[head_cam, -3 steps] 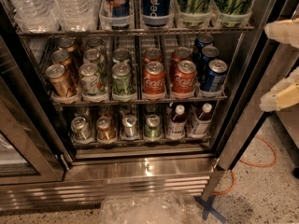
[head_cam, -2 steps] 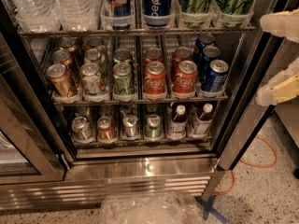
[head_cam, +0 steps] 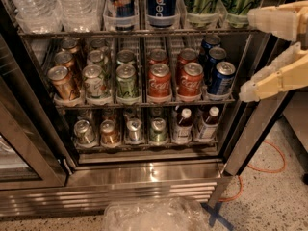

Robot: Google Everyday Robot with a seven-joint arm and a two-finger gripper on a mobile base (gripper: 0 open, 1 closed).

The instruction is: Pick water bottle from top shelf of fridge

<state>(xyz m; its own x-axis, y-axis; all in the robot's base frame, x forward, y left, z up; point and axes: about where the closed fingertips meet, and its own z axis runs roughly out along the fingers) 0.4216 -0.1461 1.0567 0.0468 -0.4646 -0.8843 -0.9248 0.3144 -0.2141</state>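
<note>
The fridge (head_cam: 144, 174) stands open with its dark inside facing me. On its top shelf (head_cam: 139, 33) clear ribbed water bottles (head_cam: 77, 6) fill the left lanes; their caps are cut off by the frame's top edge. A Pepsi bottle (head_cam: 162, 4) and green bottles (head_cam: 202, 1) stand to their right in clear trays. My gripper (head_cam: 246, 57) is at the right edge, level with the top and middle shelves, outside the fridge's right frame. Its two cream fingers (head_cam: 274, 20) are spread wide and hold nothing. It is far right of the water bottles.
The middle rack holds several soda cans, including Coca-Cola cans (head_cam: 160, 81). The lower rack holds cans and white-capped brown drink bottles (head_cam: 183, 124). The glass door (head_cam: 19, 143) stands open at left. An orange cable (head_cam: 269, 170), blue tape (head_cam: 219, 215) and crumpled plastic (head_cam: 154, 215) lie on the floor.
The gripper has moved left, further into view and closer to the fridge's right frame. Its fingers stay open. Nothing in the fridge has moved.
</note>
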